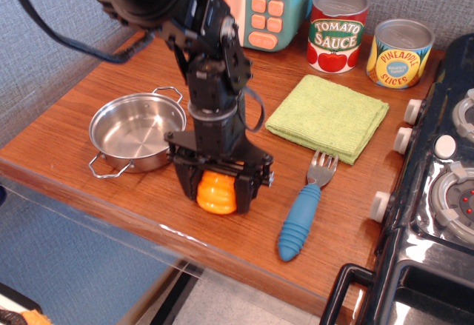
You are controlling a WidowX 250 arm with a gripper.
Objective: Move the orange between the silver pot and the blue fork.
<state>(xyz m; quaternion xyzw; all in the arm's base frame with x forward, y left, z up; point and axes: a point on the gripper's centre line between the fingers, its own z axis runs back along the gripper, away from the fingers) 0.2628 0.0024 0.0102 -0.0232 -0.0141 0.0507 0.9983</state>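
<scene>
While hand (217, 189) grips orange (216, 194) between silver pot (138, 131) and blue fork (304, 209), cans read "TOMATO SAUCE" (337, 29), "PINEAPPLE SLICES" (401, 53).

Toy kitchen set. Evidence: wooden counter (148, 66) against a grey wall; pastel toy microwave (278, 3) at the rear; 2 printed cans (338, 29); green cloth (328, 116); steel pot (138, 131); black toy stove (441, 192) with knobs at the right.
</scene>
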